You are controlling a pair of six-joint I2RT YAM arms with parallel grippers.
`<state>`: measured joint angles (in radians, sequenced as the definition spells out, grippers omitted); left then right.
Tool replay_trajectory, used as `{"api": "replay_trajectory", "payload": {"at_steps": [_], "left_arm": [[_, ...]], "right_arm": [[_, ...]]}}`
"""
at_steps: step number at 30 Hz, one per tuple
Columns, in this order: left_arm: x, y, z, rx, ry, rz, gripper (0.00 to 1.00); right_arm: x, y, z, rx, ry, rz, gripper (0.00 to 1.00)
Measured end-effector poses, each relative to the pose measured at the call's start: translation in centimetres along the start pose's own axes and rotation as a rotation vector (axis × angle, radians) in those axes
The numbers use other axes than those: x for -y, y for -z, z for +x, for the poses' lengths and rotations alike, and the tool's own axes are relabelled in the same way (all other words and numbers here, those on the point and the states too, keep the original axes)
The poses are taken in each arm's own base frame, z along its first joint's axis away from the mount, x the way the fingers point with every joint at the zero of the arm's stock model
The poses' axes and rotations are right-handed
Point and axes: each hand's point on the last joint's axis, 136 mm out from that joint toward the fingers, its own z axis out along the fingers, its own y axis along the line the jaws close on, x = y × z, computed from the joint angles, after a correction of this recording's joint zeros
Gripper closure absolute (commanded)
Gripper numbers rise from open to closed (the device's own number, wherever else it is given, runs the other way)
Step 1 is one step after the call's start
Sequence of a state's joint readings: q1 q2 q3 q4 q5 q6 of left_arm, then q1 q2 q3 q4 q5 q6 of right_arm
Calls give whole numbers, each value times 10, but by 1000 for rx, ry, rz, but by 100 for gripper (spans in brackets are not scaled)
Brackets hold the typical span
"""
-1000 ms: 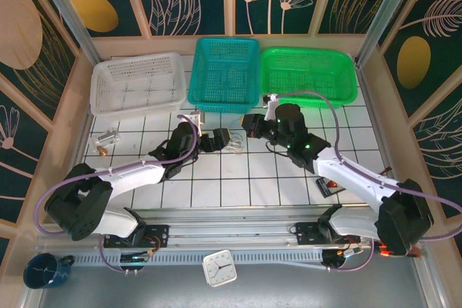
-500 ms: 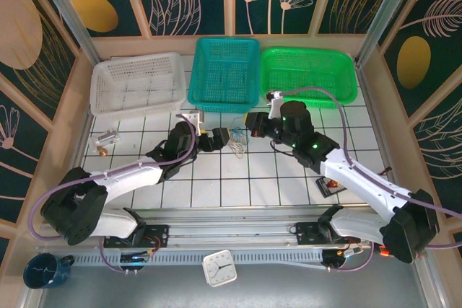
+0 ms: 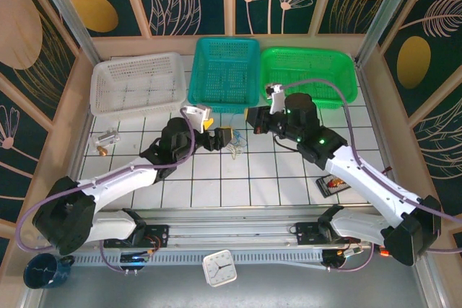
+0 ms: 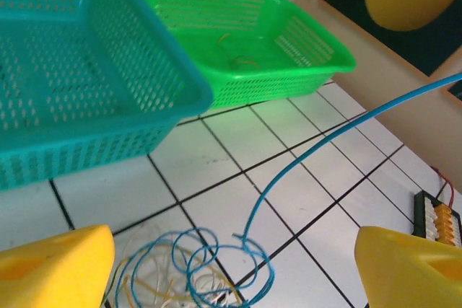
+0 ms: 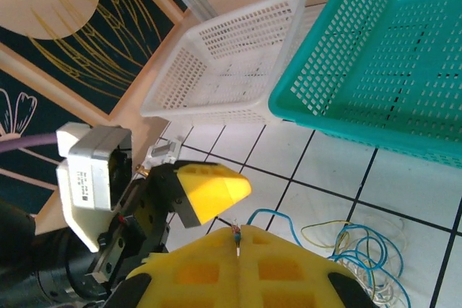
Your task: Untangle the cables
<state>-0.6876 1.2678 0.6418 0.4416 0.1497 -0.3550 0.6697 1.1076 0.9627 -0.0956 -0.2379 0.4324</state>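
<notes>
My right fingers (image 5: pixel 209 272) are clenched on the very end of a thin blue cable (image 4: pixel 310 151), its tip nipped in the seam between the yellow pads. I hold it raised so the strand rises in a long arc away from the rest, which I judge is the way to draw one cable clear of the knot. My left fingers (image 4: pixel 58 261) stand released and wide apart, one on either side of the loose tangle of thin blue, yellowish and whitish cables (image 4: pixel 191 275), grasping nothing. Placed so, they could come down and pin the heap while the blue strand is pulled.

The tangle lies on the white tiled bench (image 4: pixel 216 156), just in front of the teal plastic mesh basket (image 4: pixel 108 135). The blue cable's lower coils are looped into it, so the separating is not yet done. To the right of the teal basket sits a bright green plastic mesh basket (image 4: pixel 278 84), where a faint thin strand seems to lie. To its left is a white plastic mesh basket (image 5: pixel 216 70). The risk, I judge, is dragging the whole heap along if nothing holds it down.
</notes>
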Motion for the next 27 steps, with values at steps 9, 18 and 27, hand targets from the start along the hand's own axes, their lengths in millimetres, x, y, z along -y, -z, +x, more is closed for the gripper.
{"api": "replay_trajectory", "payload": {"at_steps": [9, 18, 27], "left_arm": [[22, 0, -27, 50, -190, 80, 14], [34, -5, -26, 46, -325, 113, 21], [32, -10, -24, 39, -364, 106, 36]], "right_arm": [[2, 5, 4, -57, 55, -49, 100], [-5, -3, 16, -129, 69, -113, 100], [-7, -10, 25, -172, 55, -144, 100]]}}
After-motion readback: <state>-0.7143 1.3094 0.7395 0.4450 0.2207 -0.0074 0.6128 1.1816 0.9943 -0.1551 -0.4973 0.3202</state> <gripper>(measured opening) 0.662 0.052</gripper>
